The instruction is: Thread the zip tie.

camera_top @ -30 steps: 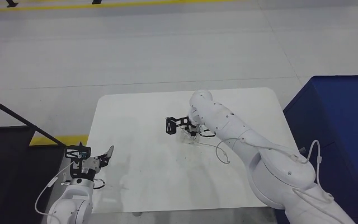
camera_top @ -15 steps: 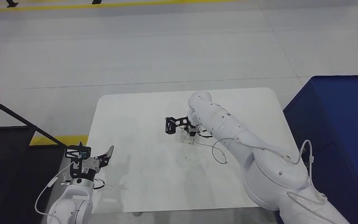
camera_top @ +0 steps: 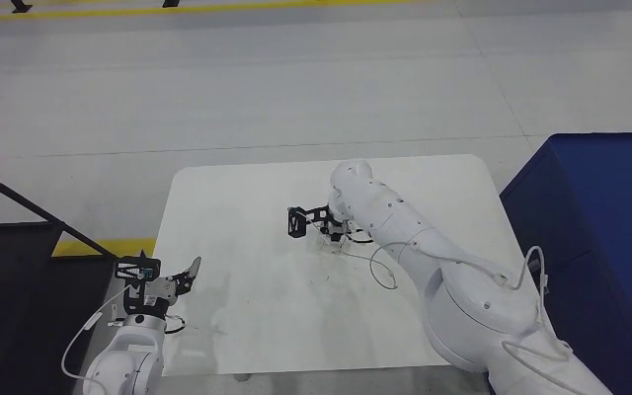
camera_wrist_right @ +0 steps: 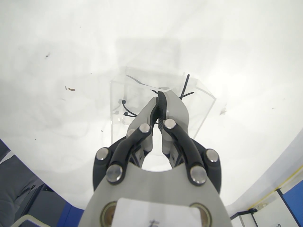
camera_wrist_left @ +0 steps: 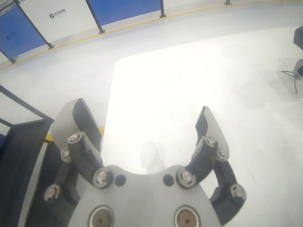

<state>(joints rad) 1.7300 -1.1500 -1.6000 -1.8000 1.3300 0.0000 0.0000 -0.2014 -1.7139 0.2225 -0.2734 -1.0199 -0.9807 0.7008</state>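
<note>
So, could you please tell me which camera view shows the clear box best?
The right wrist view: the clear box is near, its walls and the black zip ties inside plain, the right gripper shut at its top. The top view gives a faint patch; the left wrist view, one corner.

Thin black zip ties (camera_wrist_right: 129, 113) lie jumbled in a small clear box (camera_wrist_right: 206, 109) near the middle of the white counter (camera_wrist_right: 59, 36); one zip tie (camera_wrist_right: 139, 83) is pinched in the right pincer (camera_wrist_right: 159, 95).

Clear glossy plastic box (camera_wrist_right: 204, 113) catching reflections; thin black plastic zip ties (camera_wrist_right: 185, 85) looking smooth; white matt tabletop (camera_wrist_right: 71, 24) showing scuffs, specks.
</note>
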